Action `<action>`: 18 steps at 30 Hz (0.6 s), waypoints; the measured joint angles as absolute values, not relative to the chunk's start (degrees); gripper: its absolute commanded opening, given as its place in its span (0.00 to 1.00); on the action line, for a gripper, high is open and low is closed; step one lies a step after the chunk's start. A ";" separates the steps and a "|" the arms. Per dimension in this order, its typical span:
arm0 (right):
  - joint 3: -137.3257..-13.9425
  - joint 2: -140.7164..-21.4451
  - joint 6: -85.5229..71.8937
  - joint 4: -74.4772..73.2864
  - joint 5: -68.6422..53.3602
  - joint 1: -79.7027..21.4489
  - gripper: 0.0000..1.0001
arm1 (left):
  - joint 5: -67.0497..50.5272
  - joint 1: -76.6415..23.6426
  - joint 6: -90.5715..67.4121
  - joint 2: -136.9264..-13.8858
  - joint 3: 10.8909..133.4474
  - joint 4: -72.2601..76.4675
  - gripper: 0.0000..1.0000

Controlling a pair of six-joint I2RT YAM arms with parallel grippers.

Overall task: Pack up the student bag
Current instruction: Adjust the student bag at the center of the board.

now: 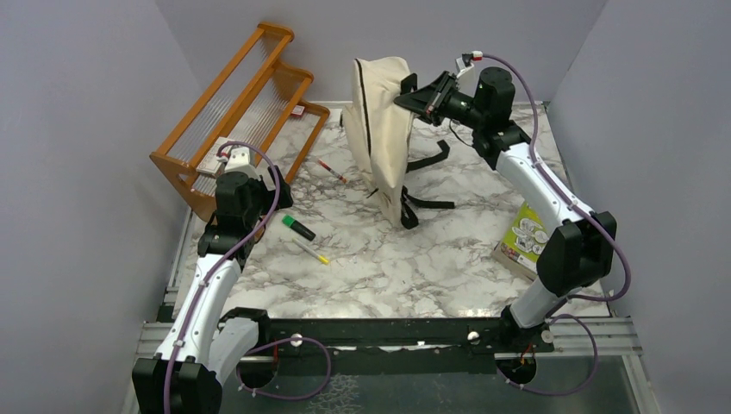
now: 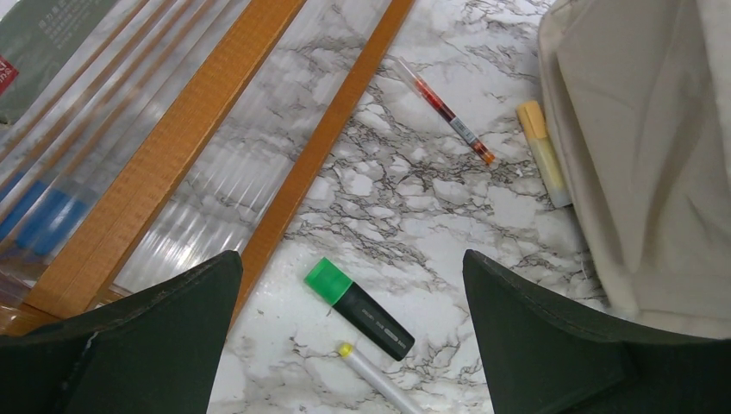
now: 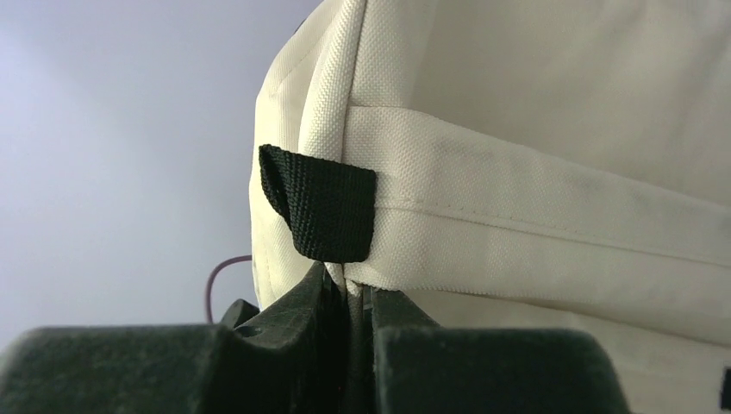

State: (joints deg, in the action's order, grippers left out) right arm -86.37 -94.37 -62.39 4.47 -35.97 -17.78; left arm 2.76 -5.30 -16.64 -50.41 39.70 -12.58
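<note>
Starting big: got a marbled surface (image 1: 405, 267) carrying everything. Next up, the student bag (image 1: 384, 129) — cream canvas, standing tall toward the back of the surface, roughly mid-width, with black straps (image 1: 428, 159) trailing onto the marble on the side facing the right arm. Propped up by the right end effector (image 1: 414, 97), squeezed narrow on a fold of the bag's fabric near its top. Up close from the right wrist, can see the fingers (image 3: 284, 319) pinching the cloth just under a small black webbing loop (image 3: 323, 203). Then an orange wooden rack (image 1: 237, 112) at back left, tilted, with clear ribbed shelves. Left end effector (image 2: 349, 259) hanging over the marble beside the rack's lower rail, spread wide and gripping nothing. Over near the right edge, a green-and-white box (image 1: 523, 235), or maybe a booklet, can't tell which, partly hidden behind the right arm. Down to the little stuff: a black highlighter with a green cap (image 2: 360, 309) lying below the open fingers, a thin white pen with a yellow tip (image 2: 375, 379) just beside it, a clear pen with red ink (image 2: 444, 112) further out between rack and bag, and a pale yellow highlighter (image 2: 543, 151) right against the bag's edge.
</note>
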 measured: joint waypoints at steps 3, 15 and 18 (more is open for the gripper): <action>-86.37 -94.37 -64.69 6.70 -35.44 -18.83 0.01 | 2.76 -5.30 -16.64 -50.41 39.70 -12.60 0.99; -75.92 -85.19 -55.51 0.38 -22.85 -18.90 0.13 | 2.76 -5.30 -16.64 -50.41 39.70 -12.93 0.99; -73.41 -80.36 -51.75 -3.31 -18.35 -18.00 0.22 | 2.74 -5.30 -16.64 -50.54 39.70 -12.93 0.99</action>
State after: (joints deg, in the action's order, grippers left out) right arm -73.41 -80.36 -51.75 -3.31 -18.35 -18.00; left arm 2.74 -5.30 -16.64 -50.54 39.70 -12.93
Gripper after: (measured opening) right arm 0.153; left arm 0.987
